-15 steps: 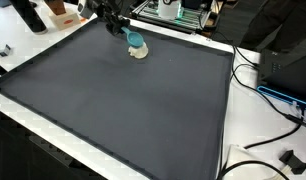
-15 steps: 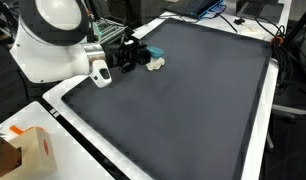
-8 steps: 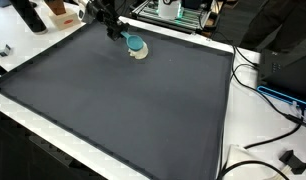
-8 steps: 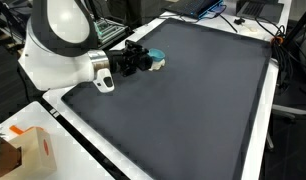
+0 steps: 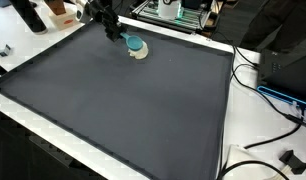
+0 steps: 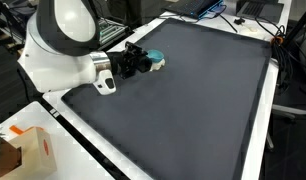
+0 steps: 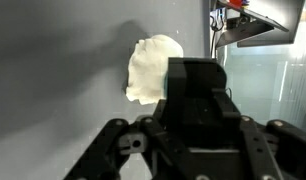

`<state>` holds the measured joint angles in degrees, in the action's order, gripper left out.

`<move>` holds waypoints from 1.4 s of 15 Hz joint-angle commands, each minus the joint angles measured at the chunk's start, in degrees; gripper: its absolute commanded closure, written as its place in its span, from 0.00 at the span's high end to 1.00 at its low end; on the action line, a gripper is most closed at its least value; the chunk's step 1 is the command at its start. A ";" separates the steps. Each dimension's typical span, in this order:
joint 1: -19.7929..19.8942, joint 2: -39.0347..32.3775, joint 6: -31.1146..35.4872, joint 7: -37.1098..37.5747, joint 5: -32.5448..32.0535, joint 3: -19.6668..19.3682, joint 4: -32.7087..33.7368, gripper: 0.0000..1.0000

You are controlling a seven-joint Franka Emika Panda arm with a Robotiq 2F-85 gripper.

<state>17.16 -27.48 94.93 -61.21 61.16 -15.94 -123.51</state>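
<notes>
Wrist view: of the teal scoop and the white lump, only the lump shows clearly. It lies on the dark mat (image 7: 53, 90) just beyond the gripper (image 7: 198, 95), whose black housing hides the fingertips.
Exterior views: in both exterior views the white lump sits near one edge of the mat, close to the white table border (image 5: 193, 38). The gripper's tip is at it; whether touching or just beside, I cannot tell.
Jaws: closed on the teal scoop.
Step in hand: seemingly bringing the held teal scoop down to the white lump, low over the mat.
Doing it well: probably keep the scoop centred between the fingers, move slowly, and hold the tips just off the mat; the lump looks light and may slide.
Watch: equipment (image 5: 173, 12) stands near the mat's edge, so keep the wrist clear of it.
</notes>
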 commanded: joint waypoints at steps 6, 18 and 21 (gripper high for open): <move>-1.06 -2.34 8.27 -5.27 -8.09 1.35 2.33 0.25; 0.49 -4.17 6.84 9.11 -5.88 1.02 1.71 0.25; -0.27 -3.88 8.43 7.84 -8.75 1.10 2.43 0.25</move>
<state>18.05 -28.50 96.55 -52.18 57.27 -14.33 -121.03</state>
